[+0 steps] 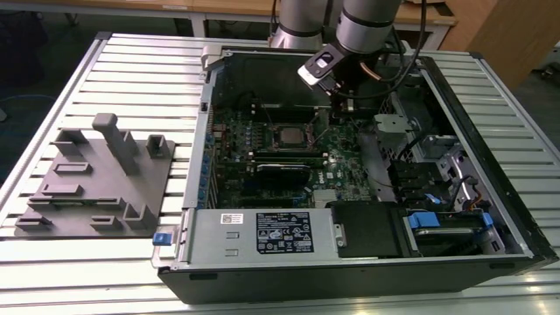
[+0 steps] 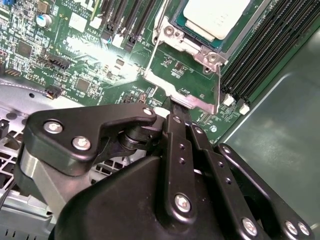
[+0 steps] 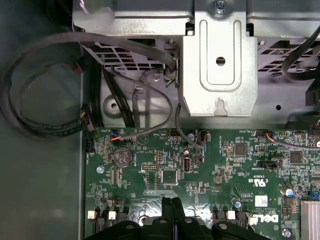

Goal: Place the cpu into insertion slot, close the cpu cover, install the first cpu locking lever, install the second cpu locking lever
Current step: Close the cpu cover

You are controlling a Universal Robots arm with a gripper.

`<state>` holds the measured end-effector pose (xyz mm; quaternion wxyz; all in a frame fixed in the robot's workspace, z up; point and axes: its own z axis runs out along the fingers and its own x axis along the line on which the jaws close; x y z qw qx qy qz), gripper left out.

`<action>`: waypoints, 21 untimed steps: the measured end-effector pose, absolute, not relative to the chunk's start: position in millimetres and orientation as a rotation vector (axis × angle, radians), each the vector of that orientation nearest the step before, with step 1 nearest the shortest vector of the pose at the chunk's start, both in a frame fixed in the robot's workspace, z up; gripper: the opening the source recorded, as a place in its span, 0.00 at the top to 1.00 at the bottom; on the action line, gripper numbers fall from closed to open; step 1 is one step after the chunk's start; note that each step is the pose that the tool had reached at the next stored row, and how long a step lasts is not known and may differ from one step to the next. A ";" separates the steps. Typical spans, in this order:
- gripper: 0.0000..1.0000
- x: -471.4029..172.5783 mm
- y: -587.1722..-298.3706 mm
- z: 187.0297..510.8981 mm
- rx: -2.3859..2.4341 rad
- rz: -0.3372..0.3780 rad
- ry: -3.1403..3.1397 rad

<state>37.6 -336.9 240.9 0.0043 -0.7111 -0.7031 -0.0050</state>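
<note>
The hand (image 2: 173,108), black fingers pressed together and empty, is at the edge of the thin silvery square-framed cpu cover (image 2: 192,50). The small silvery-grey square cpu (image 2: 216,17) sits in the metal-rimmed insertion slot (image 1: 274,138), straight ahead of the fingertips.

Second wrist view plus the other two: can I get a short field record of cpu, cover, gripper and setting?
cpu: lies flat inside the metal frame, silvery top showing
cpu cover: stands raised beside the chip; still open
gripper: shut, tips at the frame's edge, holding nothing
setting: open computer case on a slatted table; grey fixture block at the exterior view's left
</note>
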 end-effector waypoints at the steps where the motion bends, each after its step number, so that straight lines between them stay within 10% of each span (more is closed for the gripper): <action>1: 0.90 37.2 -336.9 240.9 -2.228 -0.016 -2.203; 21: 0.90 32.4 -336.9 240.9 -2.228 -0.016 -2.203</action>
